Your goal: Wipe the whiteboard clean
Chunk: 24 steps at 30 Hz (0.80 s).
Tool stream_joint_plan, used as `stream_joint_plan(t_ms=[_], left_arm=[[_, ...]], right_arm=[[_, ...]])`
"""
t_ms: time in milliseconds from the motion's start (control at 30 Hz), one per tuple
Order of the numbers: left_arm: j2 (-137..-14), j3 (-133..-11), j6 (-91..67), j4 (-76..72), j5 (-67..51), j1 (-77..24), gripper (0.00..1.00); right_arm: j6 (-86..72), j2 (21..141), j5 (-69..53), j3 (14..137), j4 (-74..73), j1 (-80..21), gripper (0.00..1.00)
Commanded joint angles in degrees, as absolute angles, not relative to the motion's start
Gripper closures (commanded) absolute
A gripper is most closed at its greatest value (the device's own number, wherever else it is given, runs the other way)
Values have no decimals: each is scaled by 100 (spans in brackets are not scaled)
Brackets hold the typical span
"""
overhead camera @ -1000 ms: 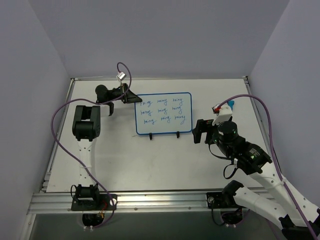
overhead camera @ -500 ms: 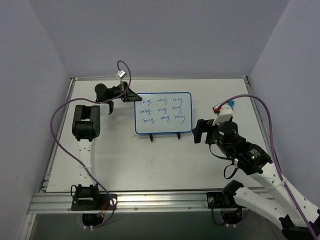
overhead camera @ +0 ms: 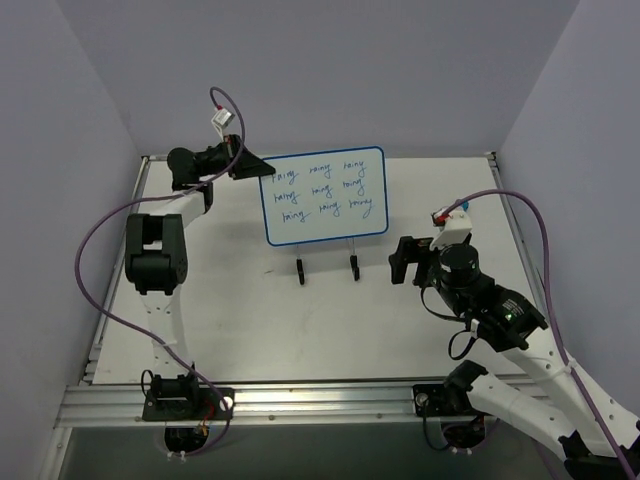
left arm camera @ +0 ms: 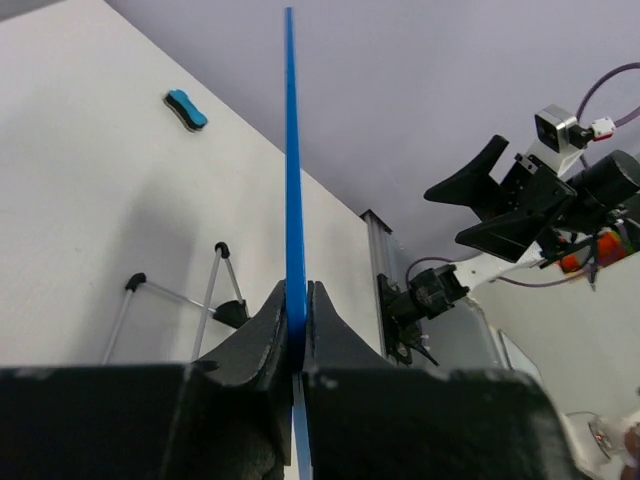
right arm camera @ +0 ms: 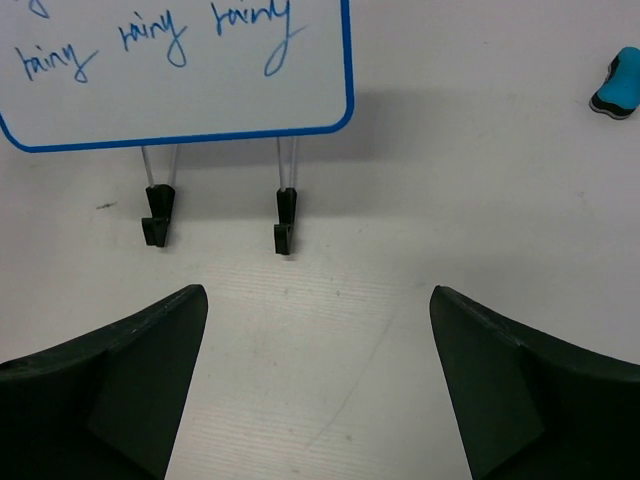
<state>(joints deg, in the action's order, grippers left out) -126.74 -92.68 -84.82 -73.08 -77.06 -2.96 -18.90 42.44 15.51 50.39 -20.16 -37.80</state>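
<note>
Whiteboard [overhead camera: 325, 195], a flat white rectangle in a thin blue frame with rounded corners, is held up over the pale desk [overhead camera: 250, 320], gripped at its left edge by the left fingers [overhead camera: 250, 165]. Three rows of looping blue handwriting cover its smooth face. From the left wrist the board shows edge-on as a narrow blue strip, with the two black, wedge-shaped fingers pressed flat against either side of it.

A thin wire stand [overhead camera: 327, 266] sits on the desk under the board's lower edge. Lengths of bare silver wire show between that edge and the stand's two black-capped feet. Whether the board touches the stand cannot be told.

The right fingers [right arm camera: 120, 380], broad matte-black blades, are spread wide with nothing between them. They hover high over the desk's finely ribbed surface, just in front of the stand's feet.

A small eraser [right arm camera: 618, 84], a rounded block with a bright blue top and a dark base, lies on the desk well to the right of the board. A purple cable [overhead camera: 100, 260] loops loosely beside the left arm.
</note>
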Motion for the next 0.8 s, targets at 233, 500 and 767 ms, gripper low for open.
stream_joint_plan(t_ms=[233, 500, 767], left_arm=[[-9353, -9590, -4612, -711, -5255, 209, 98], [-7007, -8421, -4800, 601, -4203, 1317, 98], [-5162, -7112, -4395, 1976, -3263, 1713, 98]], right_arm=[[-2127, 5668, 318, 5932, -1302, -1550, 14], [-1996, 8028, -388, 7265, -1221, 527, 16], [-1425, 10422, 721, 8867, -1520, 1142, 9]])
